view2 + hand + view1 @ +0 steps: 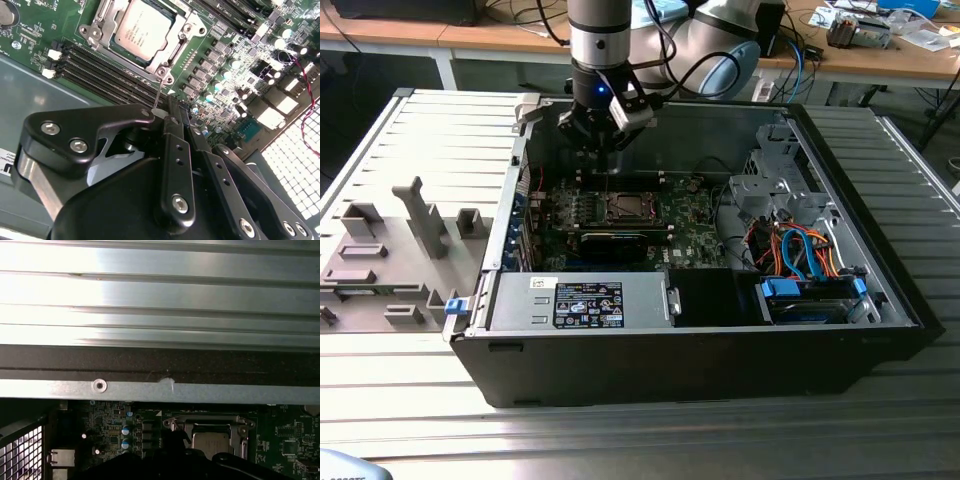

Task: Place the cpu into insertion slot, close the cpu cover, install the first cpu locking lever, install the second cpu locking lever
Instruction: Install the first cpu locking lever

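The claw (605,135) hangs closed and empty above the board — the cpu (141,29) sits in its slot (102,46).

We see the arm (598,35) as a silver-grey cylinder banded in black, with a small blue light glowing at its wrist. A pale grey joint housing with a light blue cap (725,60) bulges beside it, and black cables loop between the 2. Below hangs the gripper (603,128), matte black with a grey block on 1 side. In the second wrist view its fingers (176,165) are black linkage bars fastened with round silver screws.
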Robot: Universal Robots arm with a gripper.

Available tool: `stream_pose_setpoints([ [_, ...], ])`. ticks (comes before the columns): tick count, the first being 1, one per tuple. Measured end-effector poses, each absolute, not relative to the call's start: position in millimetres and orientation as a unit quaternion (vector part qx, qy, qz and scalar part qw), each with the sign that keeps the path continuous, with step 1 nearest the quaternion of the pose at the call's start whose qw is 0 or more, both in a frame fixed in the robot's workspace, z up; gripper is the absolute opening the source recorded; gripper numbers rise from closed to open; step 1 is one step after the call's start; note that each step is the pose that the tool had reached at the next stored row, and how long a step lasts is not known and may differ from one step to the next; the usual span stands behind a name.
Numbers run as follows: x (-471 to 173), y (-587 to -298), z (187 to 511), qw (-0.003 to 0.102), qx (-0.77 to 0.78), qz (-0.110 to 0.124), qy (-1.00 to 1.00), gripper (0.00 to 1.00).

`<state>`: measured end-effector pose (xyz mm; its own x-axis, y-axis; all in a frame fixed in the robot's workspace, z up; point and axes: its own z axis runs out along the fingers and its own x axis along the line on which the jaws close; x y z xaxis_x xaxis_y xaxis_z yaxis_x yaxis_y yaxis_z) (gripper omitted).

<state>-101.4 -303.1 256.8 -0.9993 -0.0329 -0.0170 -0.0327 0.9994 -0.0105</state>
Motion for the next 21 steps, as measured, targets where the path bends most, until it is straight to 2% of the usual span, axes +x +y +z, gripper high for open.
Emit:
stream_pose_setpoints([
  [21, -101.0, -304.7, 249.6, 0.009, -0.016, -0.005, 1.0, 0.11],
])
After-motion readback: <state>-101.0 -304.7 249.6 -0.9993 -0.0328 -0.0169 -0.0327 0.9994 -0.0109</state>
